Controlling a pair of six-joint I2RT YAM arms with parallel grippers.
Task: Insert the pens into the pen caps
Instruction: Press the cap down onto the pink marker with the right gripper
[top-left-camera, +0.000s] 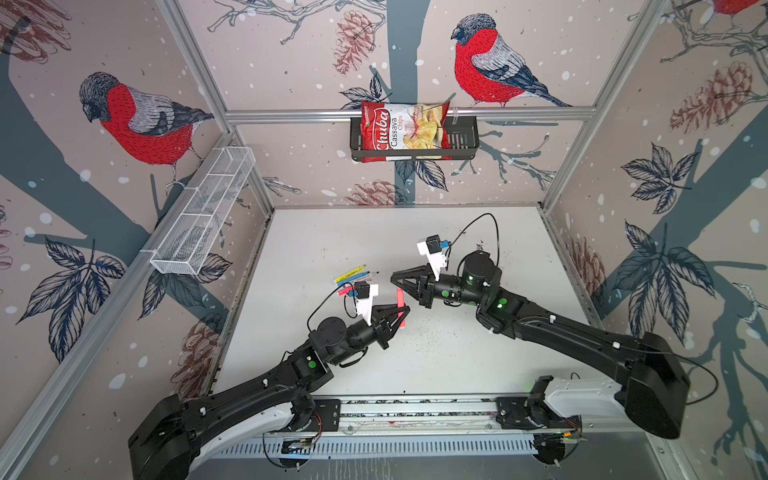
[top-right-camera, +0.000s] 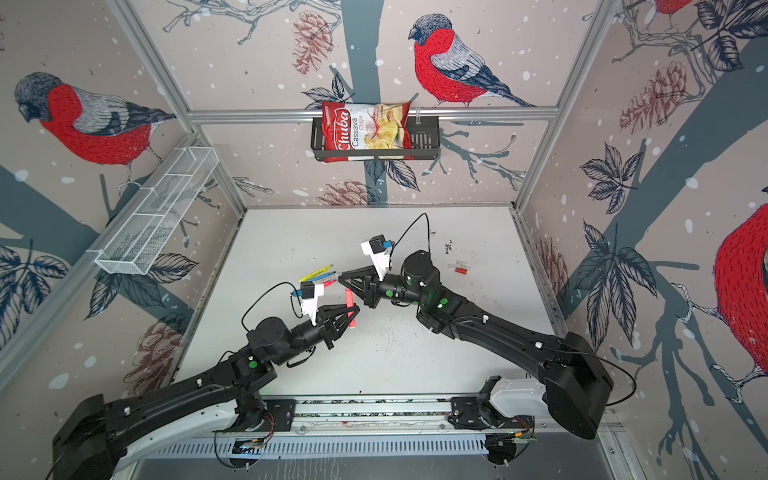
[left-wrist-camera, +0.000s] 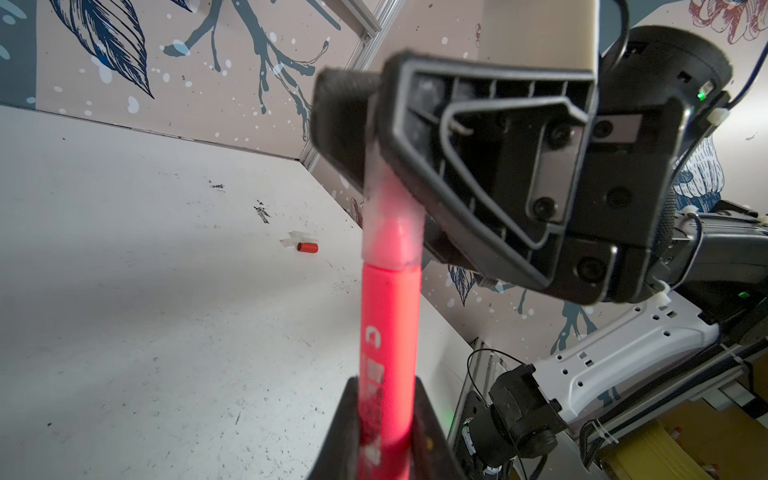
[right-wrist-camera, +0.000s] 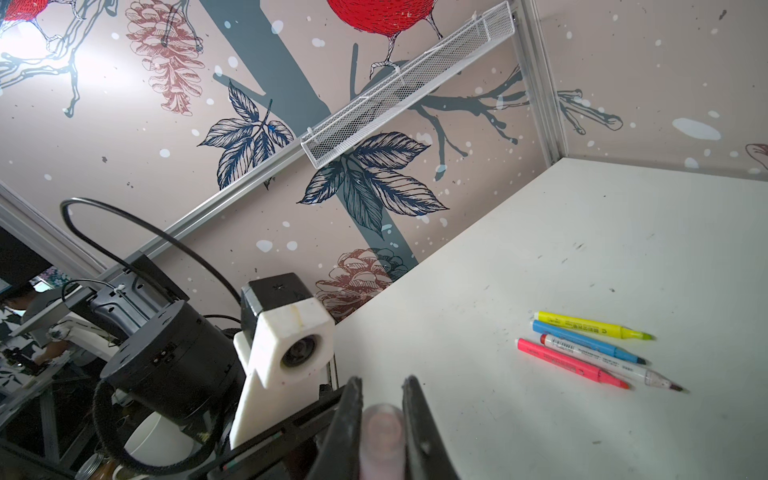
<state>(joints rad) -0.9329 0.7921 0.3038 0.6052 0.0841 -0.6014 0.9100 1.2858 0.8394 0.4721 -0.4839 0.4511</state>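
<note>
Left gripper (top-left-camera: 402, 311) is clamped on a neon pink pen (left-wrist-camera: 390, 324), held above the surface (top-left-camera: 332, 232). Right gripper (right-wrist-camera: 382, 415) pinches a translucent cap (left-wrist-camera: 392, 232) seated over one end of that pen. Nearby, four other pens (right-wrist-camera: 590, 349) lie together on the surface.

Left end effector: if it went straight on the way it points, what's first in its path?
Most likely the right end effector, right ahead, shut on the cap of the pink pen that the left end effector grips. Depth between them is hard to judge.
</note>
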